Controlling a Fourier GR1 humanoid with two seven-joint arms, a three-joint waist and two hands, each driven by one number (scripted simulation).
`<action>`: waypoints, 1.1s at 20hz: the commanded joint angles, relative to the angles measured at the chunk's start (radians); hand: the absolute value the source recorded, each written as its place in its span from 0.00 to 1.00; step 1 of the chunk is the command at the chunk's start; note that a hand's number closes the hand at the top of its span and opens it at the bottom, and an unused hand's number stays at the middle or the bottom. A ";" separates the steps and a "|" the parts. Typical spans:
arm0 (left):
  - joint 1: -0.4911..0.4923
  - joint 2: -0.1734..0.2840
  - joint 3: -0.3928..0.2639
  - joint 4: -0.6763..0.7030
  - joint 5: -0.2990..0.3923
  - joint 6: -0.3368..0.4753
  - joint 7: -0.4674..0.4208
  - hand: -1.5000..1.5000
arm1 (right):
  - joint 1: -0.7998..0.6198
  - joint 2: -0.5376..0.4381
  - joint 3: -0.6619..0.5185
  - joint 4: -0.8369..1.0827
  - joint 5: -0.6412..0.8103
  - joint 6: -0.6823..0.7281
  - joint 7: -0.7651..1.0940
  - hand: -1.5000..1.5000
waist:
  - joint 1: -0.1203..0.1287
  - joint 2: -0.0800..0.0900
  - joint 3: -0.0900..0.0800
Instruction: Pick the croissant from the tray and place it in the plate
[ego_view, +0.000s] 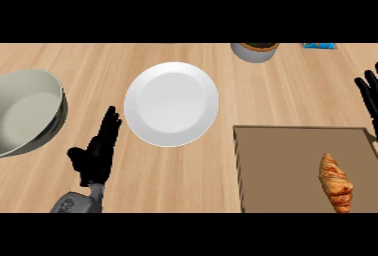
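Observation:
A golden-brown croissant (336, 182) lies lengthwise on the brown tray (284, 165) at the lower right. The white plate (171, 103) sits bare in the middle of the wooden counter, left of the tray. My left hand (96, 157) stands open at the lower left, fingers pointing up, beside the plate's lower left rim and apart from it. At the right edge my right hand (367, 97) shows open, fingers straight, above the tray's far corner and well away from the croissant.
A large pale bowl (26, 112) fills the left edge. A grey pot (255, 51) stands at the back centre-right, and a small blue packet (319, 46) lies beside it at the far edge.

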 joint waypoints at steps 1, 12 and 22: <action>-0.009 0.040 0.006 -0.075 -0.019 -0.008 0.030 0.50 | -0.048 0.033 0.134 0.041 0.147 0.003 -0.018 1.00 | -0.001 0.012 0.021; -0.196 0.256 0.068 -0.147 -0.037 -0.151 0.074 0.50 | 0.078 -0.052 0.500 0.168 0.871 -0.270 0.146 0.00 | -0.004 0.009 0.024; -0.180 0.287 0.159 -0.223 -0.022 -0.205 0.183 0.50 | 0.133 0.129 0.474 0.117 0.981 -0.490 -0.008 0.00 | -0.025 0.010 0.021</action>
